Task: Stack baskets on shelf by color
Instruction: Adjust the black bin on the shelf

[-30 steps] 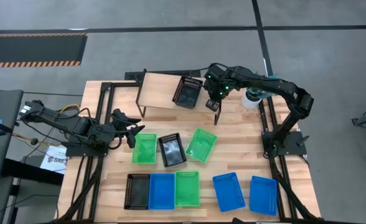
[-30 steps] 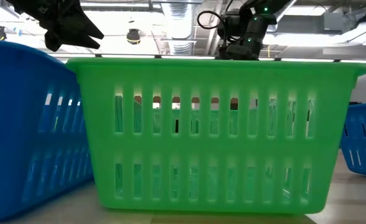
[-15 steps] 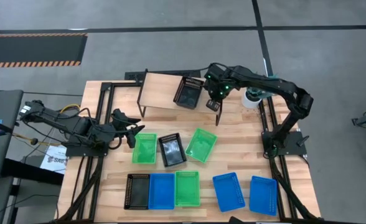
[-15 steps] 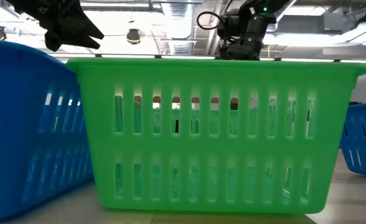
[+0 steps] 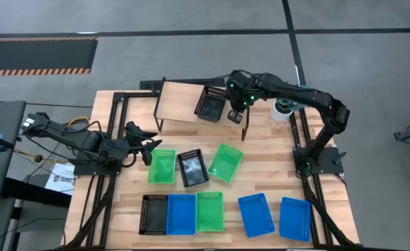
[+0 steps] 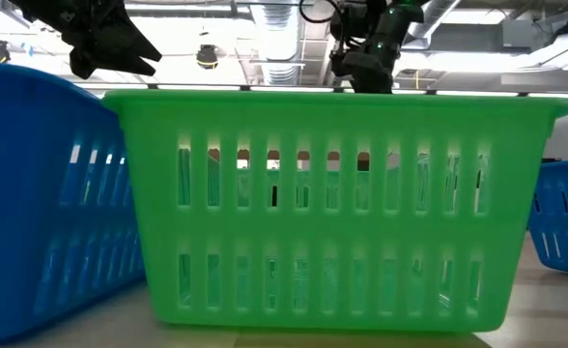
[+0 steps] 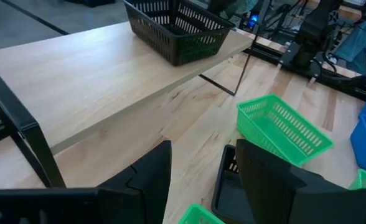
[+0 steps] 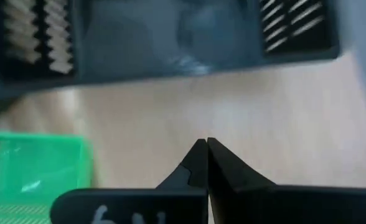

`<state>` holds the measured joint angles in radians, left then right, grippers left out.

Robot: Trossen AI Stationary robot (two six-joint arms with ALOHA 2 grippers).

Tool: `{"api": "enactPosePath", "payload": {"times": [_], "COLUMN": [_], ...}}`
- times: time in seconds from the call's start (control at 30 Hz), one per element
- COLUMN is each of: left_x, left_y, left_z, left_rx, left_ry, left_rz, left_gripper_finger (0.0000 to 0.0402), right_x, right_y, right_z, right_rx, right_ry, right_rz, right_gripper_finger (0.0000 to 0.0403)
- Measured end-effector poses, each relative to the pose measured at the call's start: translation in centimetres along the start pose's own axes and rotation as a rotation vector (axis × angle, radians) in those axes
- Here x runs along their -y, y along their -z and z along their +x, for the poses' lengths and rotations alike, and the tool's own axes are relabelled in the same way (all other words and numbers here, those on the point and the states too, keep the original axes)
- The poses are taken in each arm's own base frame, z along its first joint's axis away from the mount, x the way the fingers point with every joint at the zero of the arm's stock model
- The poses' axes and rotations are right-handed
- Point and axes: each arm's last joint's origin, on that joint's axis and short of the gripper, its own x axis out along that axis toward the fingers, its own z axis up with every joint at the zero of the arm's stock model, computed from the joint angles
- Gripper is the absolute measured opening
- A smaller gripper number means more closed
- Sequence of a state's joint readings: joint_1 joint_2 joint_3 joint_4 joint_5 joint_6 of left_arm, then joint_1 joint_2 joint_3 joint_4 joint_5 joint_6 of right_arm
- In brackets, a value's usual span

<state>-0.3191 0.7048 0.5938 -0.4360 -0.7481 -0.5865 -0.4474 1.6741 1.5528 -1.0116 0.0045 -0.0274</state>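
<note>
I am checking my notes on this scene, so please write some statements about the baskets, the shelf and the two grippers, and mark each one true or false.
1. One black basket stands on the shelf. True.
2. The right gripper holds a green basket. False: its fingers are shut together on nothing, beside the black basket.
3. Four blue baskets lie on the table. False: three show, one between a black and a green basket, two farther right.
4. The left gripper is open. True.
5. The shelf carries green baskets. False: only the black one.
</note>
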Motion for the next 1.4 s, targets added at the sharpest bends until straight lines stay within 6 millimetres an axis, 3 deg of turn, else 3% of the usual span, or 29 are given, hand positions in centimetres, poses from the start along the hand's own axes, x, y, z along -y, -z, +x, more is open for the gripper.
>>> {"api": "enactPosePath", "payload": {"times": [0.2, 0.37, 0.5, 0.63, 0.83, 0.93, 1.03, 1.2, 1.4], "left_x": [0.0, 0.0, 0.0, 0.0, 0.0, 0.0, 0.0, 0.1, 0.1], "left_y": [0.0, 0.0, 0.0, 0.0, 0.0, 0.0, 0.0, 0.1, 0.1], "left_z": [0.0, 0.0, 0.0, 0.0, 0.0, 0.0, 0.0, 0.0, 0.0], "left_rx": [-0.001, -0.001, -0.001, -0.002, -0.002, -0.002, -0.010, -0.021, -0.023], "left_ry": [0.002, 0.002, 0.003, 0.002, 0.003, 0.003, 0.012, 0.031, 0.029], "left_rz": [0.000, -0.010, -0.036, -0.039, -0.039, -0.044, -0.056, -0.064, -0.061], "left_gripper_finger": [0.0167, 0.0167, 0.0167, 0.0167, 0.0167, 0.0167, 0.0167, 0.0167, 0.0167], "right_x": [-5.5, -12.4, -16.9, -19.5, -21.8, -22.0, -21.1, -17.7, -12.3], "right_y": [0.6, 1.3, 2.3, 2.8, 2.9, 3.2, 3.0, 1.6, 1.1], "right_z": [-0.9, -1.2, -1.3, -1.3, -0.1, 0.8, 0.8, -0.7, -0.7], "right_rx": [-0.015, 0.092, 0.200, 0.306, 0.447, 0.412, 0.390, 0.323, 0.108], "right_ry": [-0.121, -0.225, -0.301, -0.355, -0.407, -0.362, -0.151, 0.229, 0.317], "right_rz": [-0.085, -0.348, -0.506, -0.555, -0.576, -0.587, -0.533, -0.442, -0.314], "right_gripper_finger": [0.0023, 0.0044, 0.0083, 0.0135, 0.0191, 0.0197, 0.0191, 0.0162, 0.0118]}}
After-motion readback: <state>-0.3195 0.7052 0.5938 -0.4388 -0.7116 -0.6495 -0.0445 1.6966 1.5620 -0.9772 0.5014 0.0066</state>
